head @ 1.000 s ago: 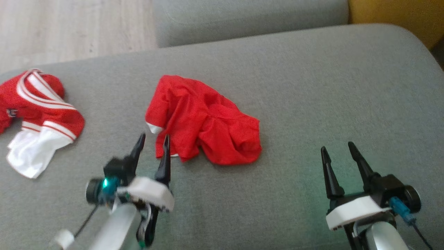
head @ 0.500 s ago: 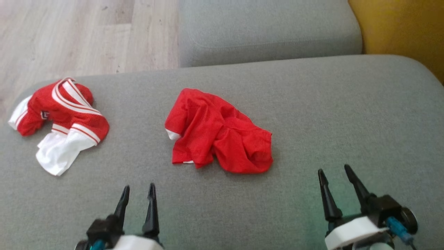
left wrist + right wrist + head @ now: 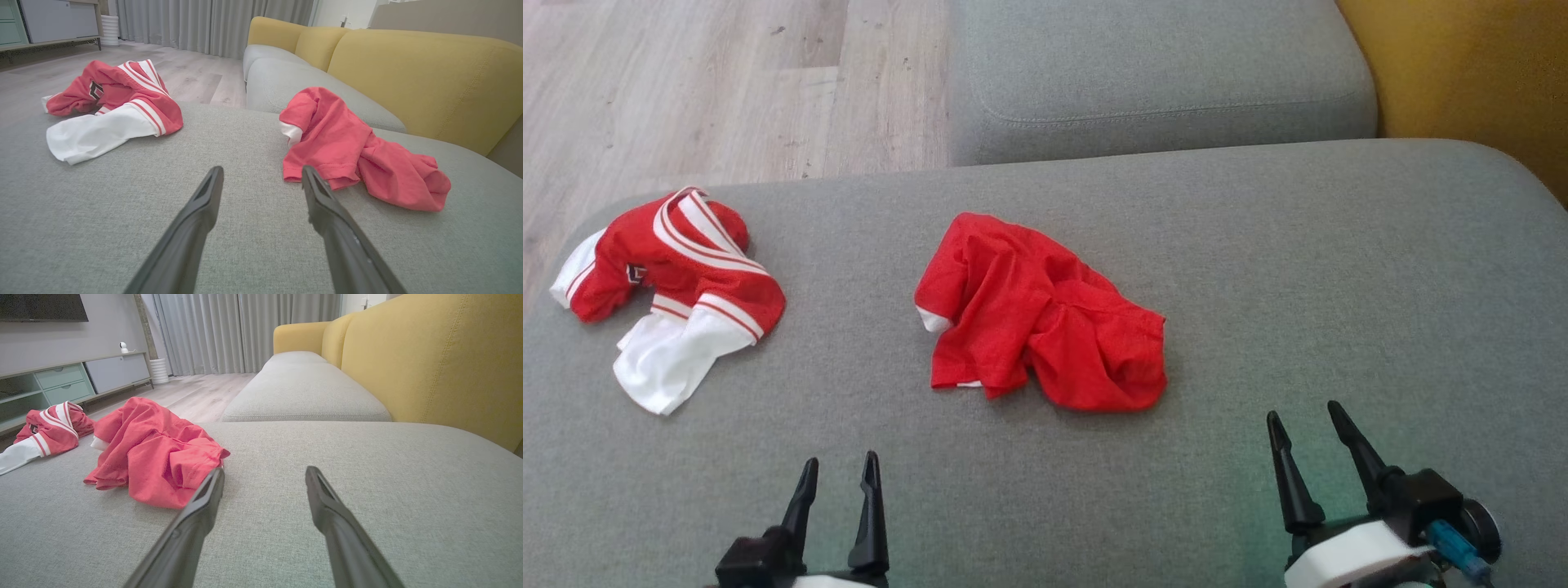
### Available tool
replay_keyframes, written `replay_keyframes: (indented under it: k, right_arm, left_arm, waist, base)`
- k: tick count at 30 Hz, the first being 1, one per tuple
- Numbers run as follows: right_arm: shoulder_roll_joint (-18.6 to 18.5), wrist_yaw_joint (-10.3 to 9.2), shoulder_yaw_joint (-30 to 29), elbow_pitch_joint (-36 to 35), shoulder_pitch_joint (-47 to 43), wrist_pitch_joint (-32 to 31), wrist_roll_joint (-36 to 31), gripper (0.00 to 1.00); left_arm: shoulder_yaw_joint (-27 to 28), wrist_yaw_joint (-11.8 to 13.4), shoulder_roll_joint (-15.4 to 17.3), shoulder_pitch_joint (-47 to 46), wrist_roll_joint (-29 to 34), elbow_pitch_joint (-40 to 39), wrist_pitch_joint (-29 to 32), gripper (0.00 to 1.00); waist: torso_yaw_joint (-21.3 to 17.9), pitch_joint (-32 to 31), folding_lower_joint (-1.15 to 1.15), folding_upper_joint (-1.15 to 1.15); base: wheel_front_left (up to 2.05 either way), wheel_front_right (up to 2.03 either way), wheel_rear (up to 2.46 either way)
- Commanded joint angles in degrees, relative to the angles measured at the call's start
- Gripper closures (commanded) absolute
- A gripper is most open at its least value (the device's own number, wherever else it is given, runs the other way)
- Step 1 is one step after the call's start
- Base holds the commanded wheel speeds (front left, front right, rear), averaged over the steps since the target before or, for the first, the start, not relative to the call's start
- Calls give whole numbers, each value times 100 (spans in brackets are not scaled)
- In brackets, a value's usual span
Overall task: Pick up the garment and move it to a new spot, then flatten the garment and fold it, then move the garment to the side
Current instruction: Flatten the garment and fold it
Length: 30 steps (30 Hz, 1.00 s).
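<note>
At the near edge of the seat cushion [image 3: 1339, 269], your left gripper [image 3: 841, 459] and right gripper [image 3: 1303, 410] are poised with fingers spread wide, holding nothing. Just beyond and between them, mid-cushion, the red garment [image 3: 1041, 314] lies crumpled in a heap. Judged: light, limp, thin knit, so it will drape and bunch when you lift it. Pinch the hemmed edge at its near left corner, or a raised fold. Farther left lies a red-and-white jersey [image 3: 678, 278], well apart.
</note>
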State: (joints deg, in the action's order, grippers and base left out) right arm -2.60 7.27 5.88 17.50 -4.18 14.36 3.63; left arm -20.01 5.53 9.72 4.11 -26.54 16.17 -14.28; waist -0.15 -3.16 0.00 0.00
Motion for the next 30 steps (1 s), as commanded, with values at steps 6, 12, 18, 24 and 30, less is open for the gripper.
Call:
replay_keyframes:
  k: [6,12,18,24,30]
  right_arm:
    - [-28,22,125,-124,170,63,52,0]
    - [-28,22,99,-119,154,63,44,0]
    - [-28,22,93,-105,148,63,16,0]
    - [-28,22,104,-98,199,63,-42,0]
    - [-28,22,383,-45,362,44,-186,0]
  left_arm:
    - [210,-6,50,-118,35,-129,-72,0]
    - [150,-7,34,-134,30,-77,-62,0]
    - [107,3,36,-155,24,-71,-47,0]
    - [67,21,23,-178,25,-70,-36,0]
    - [-5,19,13,-237,57,-68,-29,0]
  waist:
    - [28,6,0,0]
    - [73,27,0,0]
    - [152,66,0,0]
    - [259,129,0,0]
    - [516,247,0,0]
  base:
    - [0,0,0]
    - [0,0,0]
    - [0,0,0]
    - [0,0,0]
    - [0,0,0]
